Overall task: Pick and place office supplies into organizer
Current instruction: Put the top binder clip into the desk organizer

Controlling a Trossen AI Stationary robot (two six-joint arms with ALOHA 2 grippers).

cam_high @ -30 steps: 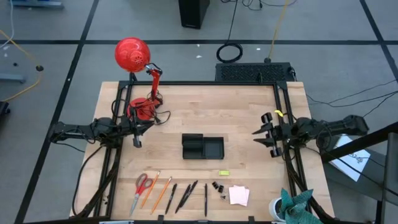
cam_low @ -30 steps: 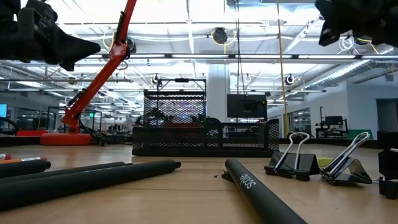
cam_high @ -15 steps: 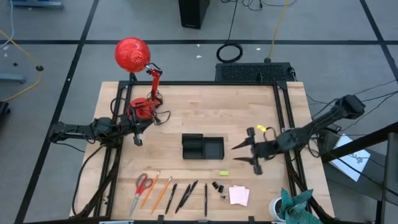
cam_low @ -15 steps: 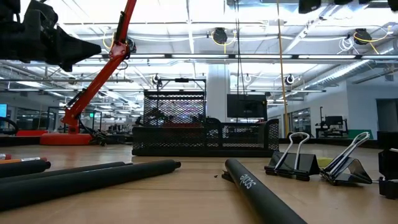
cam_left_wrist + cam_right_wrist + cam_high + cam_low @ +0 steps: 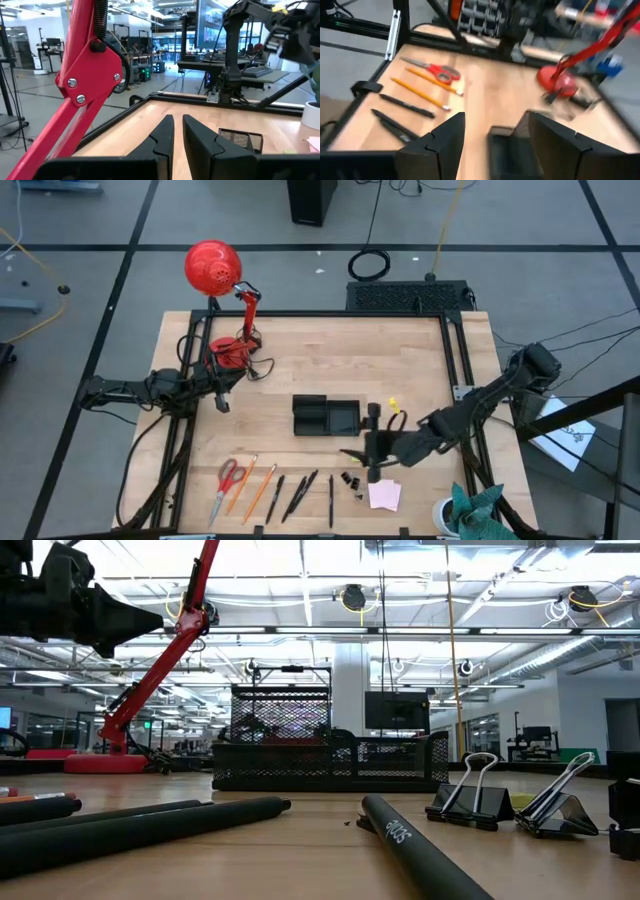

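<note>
The black mesh organizer (image 5: 326, 416) stands mid-table and shows in the low view (image 5: 330, 765). Along the near edge lie red-handled scissors (image 5: 229, 477), orange pencils (image 5: 252, 486), dark pens (image 5: 300, 495), black binder clips (image 5: 350, 480) and a pale sticky-note pad (image 5: 384, 494). My right gripper (image 5: 358, 456) is open, hovering just near-right of the organizer, above the clips; it covers the yellow-green piece. Its wrist view shows the scissors (image 5: 439, 72) and pencils (image 5: 420, 86) ahead. My left gripper (image 5: 221, 404) is shut, waiting by the lamp base.
A red desk lamp (image 5: 212, 268) rises from its round base (image 5: 228, 354) at the far-left of the table, its arm close beside my left gripper (image 5: 178, 131). A green cloth in a white cup (image 5: 470, 515) sits at the near-right corner. Bare wood lies right of the organizer.
My right arm has swung from the table's right edge toward the left and the near edge, ending over the spot between the organizer and the binder clips. It has turned to point left and stayed open. It has left the low view's top.
</note>
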